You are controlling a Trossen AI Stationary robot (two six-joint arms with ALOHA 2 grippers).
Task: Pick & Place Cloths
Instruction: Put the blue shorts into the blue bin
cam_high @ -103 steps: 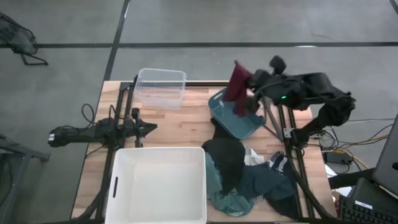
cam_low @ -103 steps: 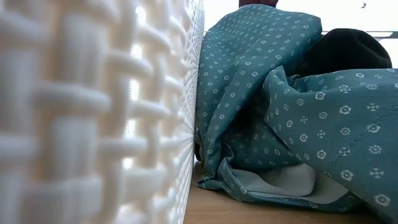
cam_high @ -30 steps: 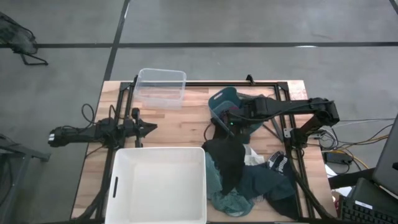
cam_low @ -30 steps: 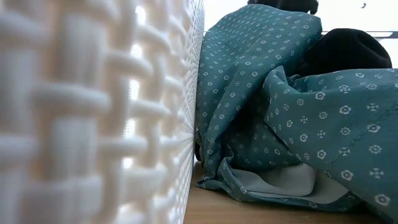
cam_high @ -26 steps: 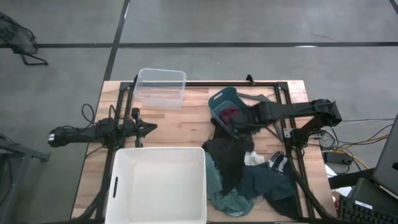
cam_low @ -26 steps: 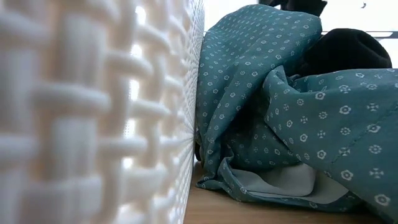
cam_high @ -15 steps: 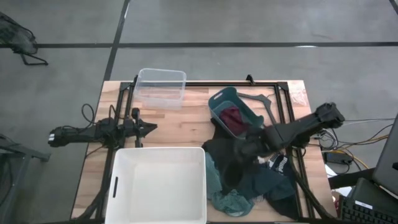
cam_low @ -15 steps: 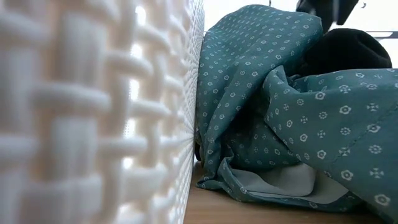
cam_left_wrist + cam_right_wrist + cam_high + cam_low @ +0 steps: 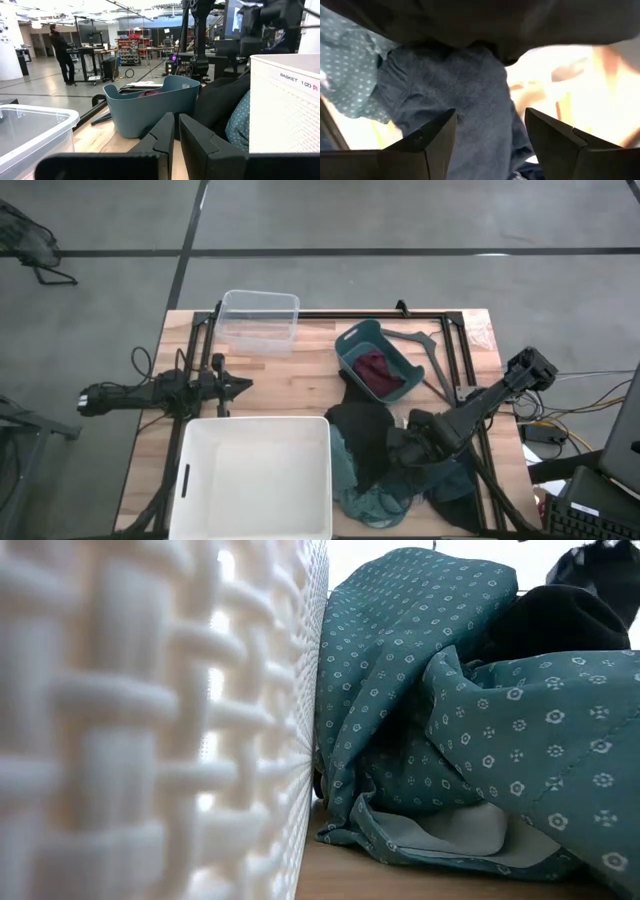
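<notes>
Maroon cloth (image 9: 376,372) is seen lying inside the teal basket (image 9: 347,343) at the far middle of the surface (image 9: 300,385). Remaining cloths (image 9: 365,435), black, teal and grey, are heaped at the near right, beside the white tub (image 9: 255,480). Right tool (image 9: 400,448) is lowered over this heap, its fingers (image 9: 432,140) spread apart above grey fabric (image 9: 475,100), nothing held. Left tool (image 9: 240,387) is parked at the left edge, fingers together, empty. A clear bin (image 9: 260,321) stands at the far left.
</notes>
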